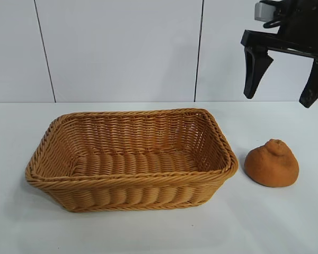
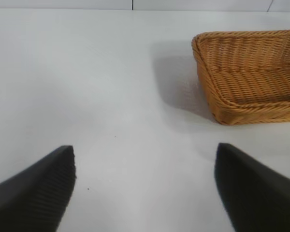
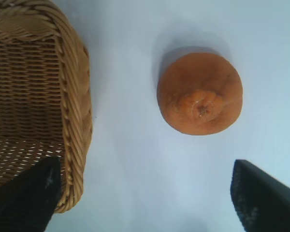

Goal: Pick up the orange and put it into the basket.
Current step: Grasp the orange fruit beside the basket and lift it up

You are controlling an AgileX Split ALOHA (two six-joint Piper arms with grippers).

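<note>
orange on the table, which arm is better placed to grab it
Right. Its open end effector hangs above the orange, pointing down. The left end effector sits on the basket's far side, facing bare table.

Before me lies a smooth, matte white table point(image 1: 148, 233), evenly lit, with soft, faint shadows. Behind it stands a pale grey-white panelled wall point(image 1: 122, 50), divided by two thin dark vertical seams point(image 1: 44, 50). The wall meets the table's far edge in a straight horizontal line.
</note>
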